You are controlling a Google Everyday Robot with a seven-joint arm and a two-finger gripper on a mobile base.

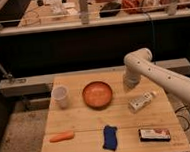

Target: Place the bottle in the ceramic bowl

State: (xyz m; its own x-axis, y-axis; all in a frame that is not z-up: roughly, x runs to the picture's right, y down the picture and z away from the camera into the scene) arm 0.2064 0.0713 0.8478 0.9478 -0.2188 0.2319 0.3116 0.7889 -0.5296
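One bottle lies on its side on the wooden table, right of the ceramic bowl and apart from it. Its long axis runs diagonally: cap toward far right, base toward near left. One ceramic bowl, upright, around the table's middle, nothing seen in it.

The gripper hangs at the end of the white arm that comes in from the right. It sits over the far-right part of the table, just far-left of the bottle and right of the bowl's rim, with no contact with the bottle visible. Clenched or released: cannot tell, and nothing is seen held.

Other items, one each:
- white cup, left of the bowl
- orange carrot-like piece, near left
- blue item, near middle
- flat dark box, near right
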